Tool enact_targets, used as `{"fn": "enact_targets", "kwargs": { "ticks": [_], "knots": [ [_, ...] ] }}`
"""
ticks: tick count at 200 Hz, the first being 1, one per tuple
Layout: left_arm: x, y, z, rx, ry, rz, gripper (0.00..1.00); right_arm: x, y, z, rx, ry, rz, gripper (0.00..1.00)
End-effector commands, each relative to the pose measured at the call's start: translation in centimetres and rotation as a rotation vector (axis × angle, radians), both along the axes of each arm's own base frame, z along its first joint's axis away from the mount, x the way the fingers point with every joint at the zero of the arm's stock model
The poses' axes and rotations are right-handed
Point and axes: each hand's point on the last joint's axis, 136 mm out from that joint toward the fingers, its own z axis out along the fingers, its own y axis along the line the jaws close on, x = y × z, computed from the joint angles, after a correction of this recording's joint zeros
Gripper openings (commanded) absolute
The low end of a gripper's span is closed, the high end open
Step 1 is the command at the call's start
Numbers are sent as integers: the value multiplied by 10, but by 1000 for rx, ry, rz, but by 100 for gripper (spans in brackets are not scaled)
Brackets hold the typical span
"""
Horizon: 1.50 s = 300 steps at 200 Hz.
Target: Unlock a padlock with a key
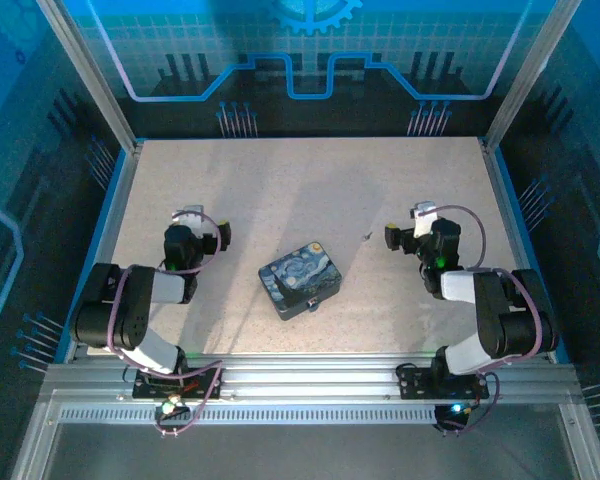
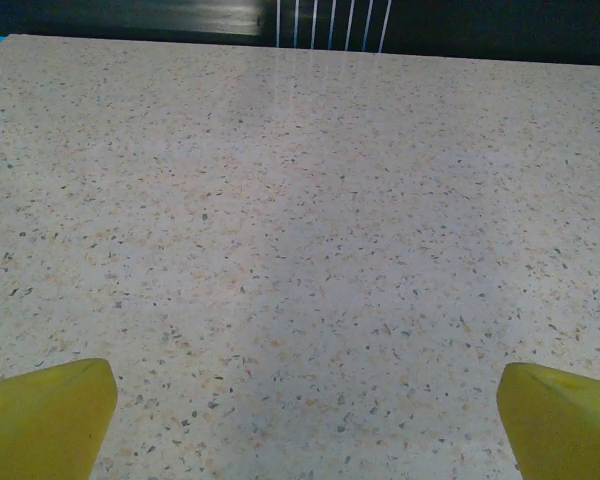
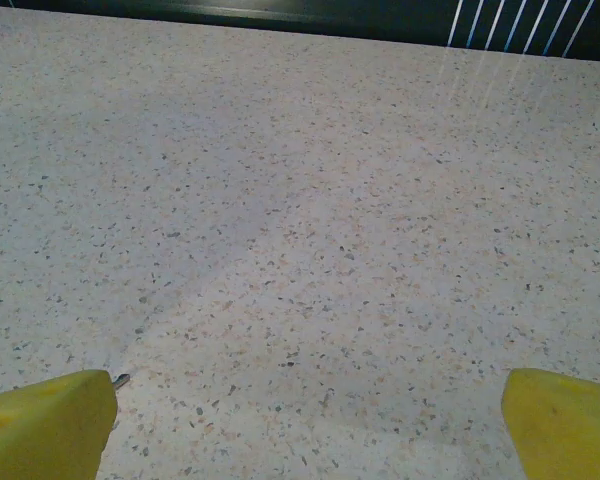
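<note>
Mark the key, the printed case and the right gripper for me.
key (image 1: 367,236), top external view, middle of the sliver.
printed case (image 1: 300,279), top external view, centre of its lid.
right gripper (image 3: 305,425), right wrist view, midway between its open yellow fingertips.

The left gripper (image 2: 305,425) shows its two yellow fingertips (image 2: 42,420) in the lower left and lower right corners of the frame, spread wide apart with bare speckled tabletop (image 2: 300,230) between them. A dark wall (image 2: 100,18) runs along the top edge, with thin white bars (image 2: 330,22) at upper centre.

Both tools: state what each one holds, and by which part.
Nothing is held: the left tool and the right tool both stand open and empty.
</note>
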Motion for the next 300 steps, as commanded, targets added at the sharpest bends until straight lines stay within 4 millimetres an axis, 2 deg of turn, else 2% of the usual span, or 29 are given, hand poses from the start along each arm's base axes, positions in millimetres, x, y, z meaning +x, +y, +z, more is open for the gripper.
{"fn": "enact_targets", "kwargs": {
  "ticks": [1, 219, 242, 300],
  "knots": [
    [4, -2, 7, -9, -20, -17, 99, 4, 2, 4, -11, -13, 0, 100],
    [-1, -6, 9, -15, -45, -38, 99, 4, 3, 4, -6, -14, 4, 100],
    [-8, -6, 16, -14, -97, -39, 99, 4, -2, 9, -5, -17, -27, 100],
    [-21, -4, 50, -10, -128, -29, 99, -3, -3, 28, 7, 18, -38, 100]
  ]
}}
